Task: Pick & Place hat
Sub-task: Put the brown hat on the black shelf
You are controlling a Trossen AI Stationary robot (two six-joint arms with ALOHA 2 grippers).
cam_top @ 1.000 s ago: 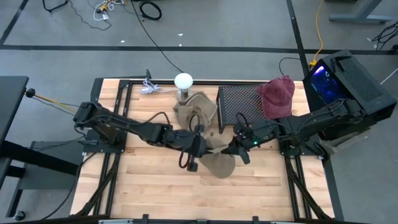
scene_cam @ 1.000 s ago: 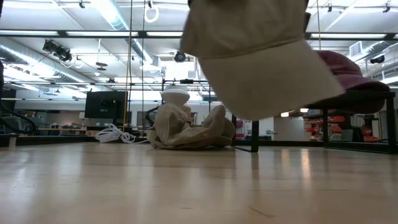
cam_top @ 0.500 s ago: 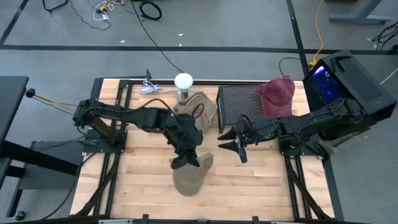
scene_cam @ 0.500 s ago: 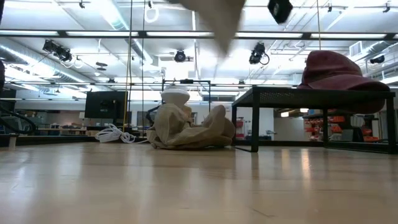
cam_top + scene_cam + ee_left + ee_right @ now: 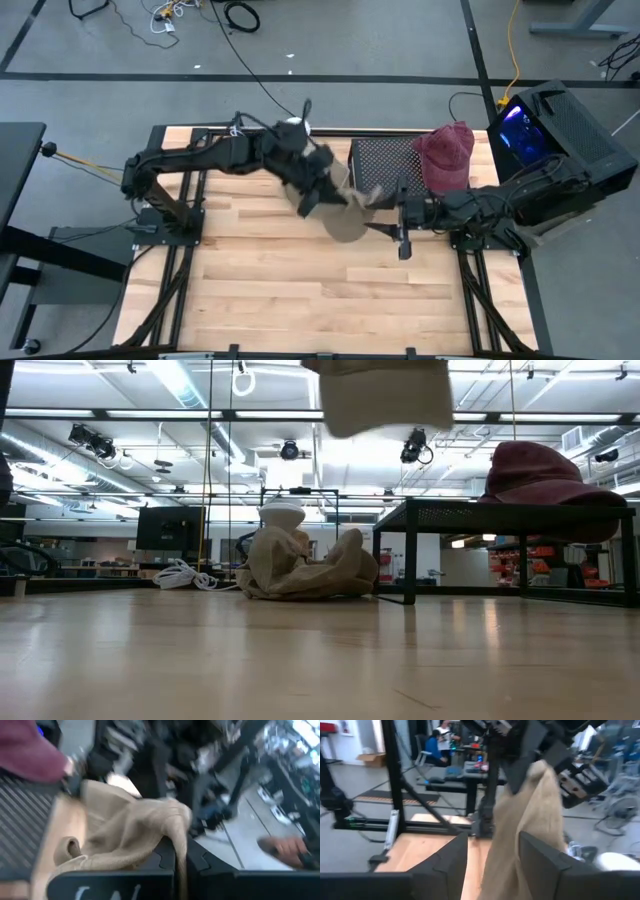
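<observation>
My left gripper (image 5: 318,195) is shut on a tan hat (image 5: 346,218), held in the air near the black mesh rack (image 5: 383,160). The low view shows this hat (image 5: 385,395) high above the table. A maroon hat (image 5: 446,153) sits on the rack's right end. My right gripper (image 5: 400,230) is open, level beside the tan hat on its right; the hat (image 5: 532,825) hangs just beyond the fingers. A pile of tan cloth (image 5: 305,565) lies on the table by a white stand (image 5: 295,128). My left gripper has the tan hat by a bunched fold of its cloth (image 5: 167,827), pinched between the two fingers; which part of the hat this is I cannot tell. The hat is lifted clear of the table and hangs slack below the fingers.
The rack (image 5: 500,510) stands on thin legs at the far right of the table. A white cable (image 5: 240,143) lies at the far edge near the stand. Bare wood (image 5: 300,290) fills the near half of the table.
My left gripper has swung the tan hat from mid-table toward the near edge, then up and back toward the far right, beside the rack. The hat has stayed clear of the table throughout. My right gripper has drawn back a little toward the right.
</observation>
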